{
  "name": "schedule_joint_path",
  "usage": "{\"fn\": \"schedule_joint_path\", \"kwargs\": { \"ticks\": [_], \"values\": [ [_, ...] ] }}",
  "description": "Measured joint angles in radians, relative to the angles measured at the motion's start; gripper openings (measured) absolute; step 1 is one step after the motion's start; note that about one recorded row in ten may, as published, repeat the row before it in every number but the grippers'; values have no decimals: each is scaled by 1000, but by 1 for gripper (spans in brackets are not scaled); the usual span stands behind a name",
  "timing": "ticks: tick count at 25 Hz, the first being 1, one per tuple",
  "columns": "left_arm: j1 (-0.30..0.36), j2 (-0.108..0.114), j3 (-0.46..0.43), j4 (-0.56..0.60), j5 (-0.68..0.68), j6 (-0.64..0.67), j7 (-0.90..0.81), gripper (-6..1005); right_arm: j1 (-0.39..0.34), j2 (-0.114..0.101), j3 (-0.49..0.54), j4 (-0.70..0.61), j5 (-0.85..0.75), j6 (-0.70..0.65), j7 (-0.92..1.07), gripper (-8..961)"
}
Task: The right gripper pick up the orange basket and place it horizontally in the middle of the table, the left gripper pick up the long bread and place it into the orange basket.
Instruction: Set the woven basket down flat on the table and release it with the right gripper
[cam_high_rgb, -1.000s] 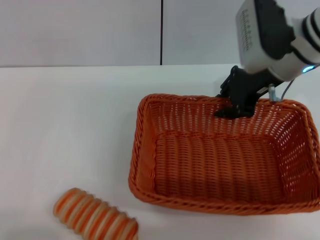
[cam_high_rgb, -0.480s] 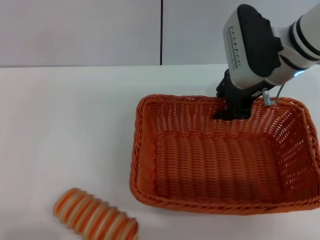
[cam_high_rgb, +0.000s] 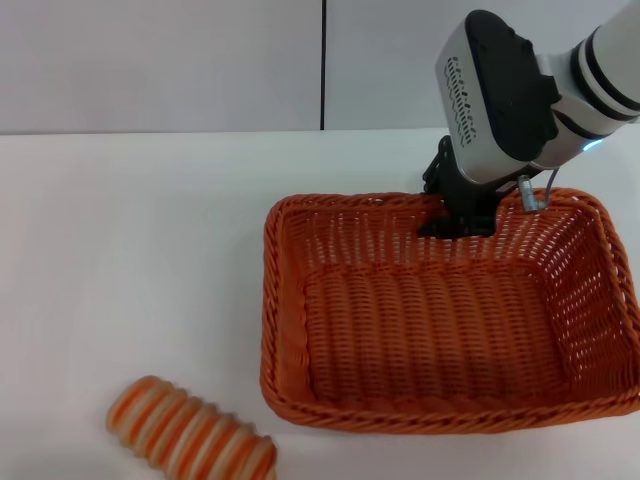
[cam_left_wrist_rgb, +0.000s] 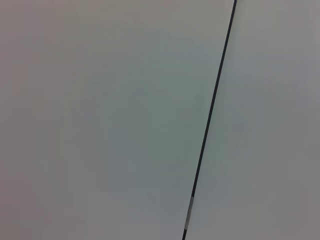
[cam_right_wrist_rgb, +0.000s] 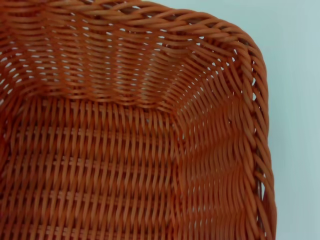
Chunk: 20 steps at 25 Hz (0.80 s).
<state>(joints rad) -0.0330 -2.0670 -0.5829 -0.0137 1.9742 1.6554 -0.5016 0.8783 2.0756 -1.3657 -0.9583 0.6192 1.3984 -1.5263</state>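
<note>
Orange basket (cam_high_rgb: 445, 315) sits on the white tabletop (cam_high_rgb: 130, 250), its long side running across. My right gripper (cam_high_rgb: 458, 215) has its fingers pinched on the far rim, I judge to slide it centreward. Long bread (cam_high_rgb: 190, 435) lies off the basket's near-left corner, close by, with only a narrow gap between. Left gripper is out of sight.

Orange basket (cam_high_rgb: 440, 340): woven wicker, ribbed, braided rim, slight sheen. Long bread (cam_high_rgb: 190, 432): ridged, matt, plastic-looking. Table (cam_high_rgb: 130, 250): smooth white, matt. Right gripper (cam_high_rgb: 458, 208): black, matt; arm housing glossy white-and-black plastic.
</note>
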Motion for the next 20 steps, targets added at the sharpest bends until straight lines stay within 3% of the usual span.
{"fn": "schedule_joint_path", "kwargs": {
  "ticks": [15, 20],
  "values": [
    [-23, 2, 0, 2, 0, -28, 0, 773, 4, 0, -12, -41, 11, 4, 151, 386],
    [-26, 2, 0, 3, 0, -31, 0, 773, -11, 1, -18, -66, 12, 8, 151, 485]
  ]
}}
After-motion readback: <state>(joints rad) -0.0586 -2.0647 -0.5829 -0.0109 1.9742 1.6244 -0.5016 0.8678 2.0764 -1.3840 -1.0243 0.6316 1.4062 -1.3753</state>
